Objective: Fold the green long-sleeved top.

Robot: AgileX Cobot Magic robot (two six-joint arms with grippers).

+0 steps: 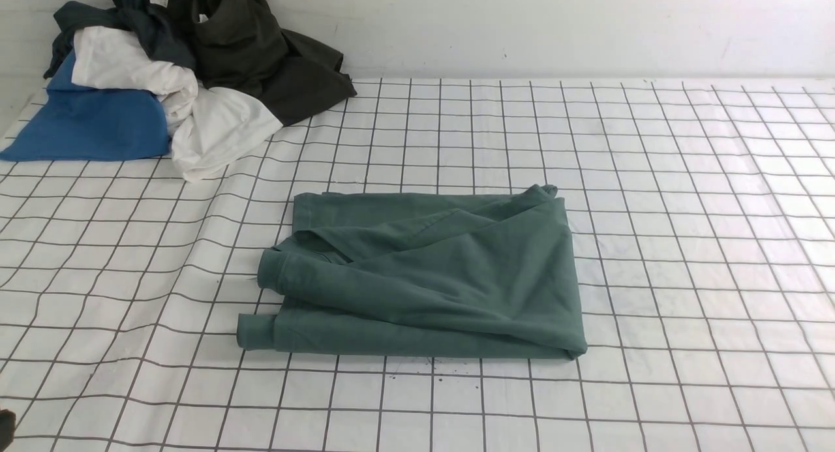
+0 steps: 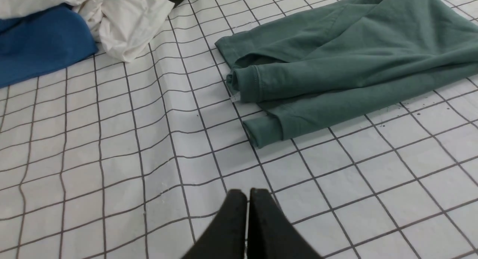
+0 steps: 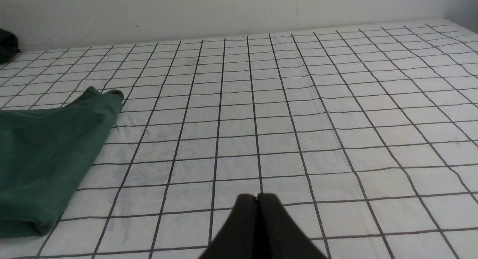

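The green long-sleeved top (image 1: pixel 430 276) lies in a folded bundle at the middle of the checked table, both sleeve cuffs sticking out on its left side. In the left wrist view the top (image 2: pixel 336 64) sits ahead of my left gripper (image 2: pixel 246 193), which is shut, empty and apart from the cloth. My right gripper (image 3: pixel 257 197) is shut too, with nothing in it, hovering over bare cloth-covered table to the right of the top (image 3: pixel 44 154). Neither gripper shows clearly in the front view.
A heap of other garments sits at the far left corner: a bright blue one (image 1: pixel 91 122), a white one (image 1: pixel 209 129) and a dark olive-black one (image 1: pixel 261 54). The checked white tablecloth (image 1: pixel 685 243) covers the table, and a plain wall stands behind.
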